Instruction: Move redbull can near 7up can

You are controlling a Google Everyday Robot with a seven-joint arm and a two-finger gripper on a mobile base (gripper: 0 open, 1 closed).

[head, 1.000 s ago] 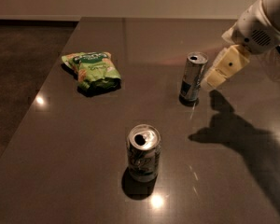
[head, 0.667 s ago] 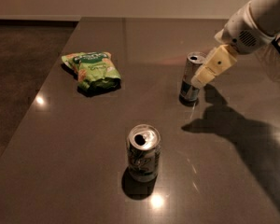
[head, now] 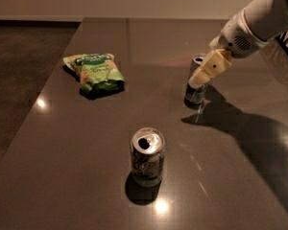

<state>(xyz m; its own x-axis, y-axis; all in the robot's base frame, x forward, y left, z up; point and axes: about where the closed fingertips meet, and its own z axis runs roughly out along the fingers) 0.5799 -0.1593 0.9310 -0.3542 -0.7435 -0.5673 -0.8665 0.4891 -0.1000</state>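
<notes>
Overlapping redbull can (head: 195, 96) top: pincer (head: 198, 82); apart/together, can't tell.

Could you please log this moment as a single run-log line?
end effector: at top of redbull | redbull: upright, right of centre | 7up: upright, front centre, apart from redbull | task: not yet done

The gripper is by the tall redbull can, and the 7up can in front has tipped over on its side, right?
Not quite. The 7up can has not tipped over: the camera view shows it standing upright with its opened top facing up. The rest holds: the gripper is by the tall redbull can, and the 7up can is in front.
</notes>
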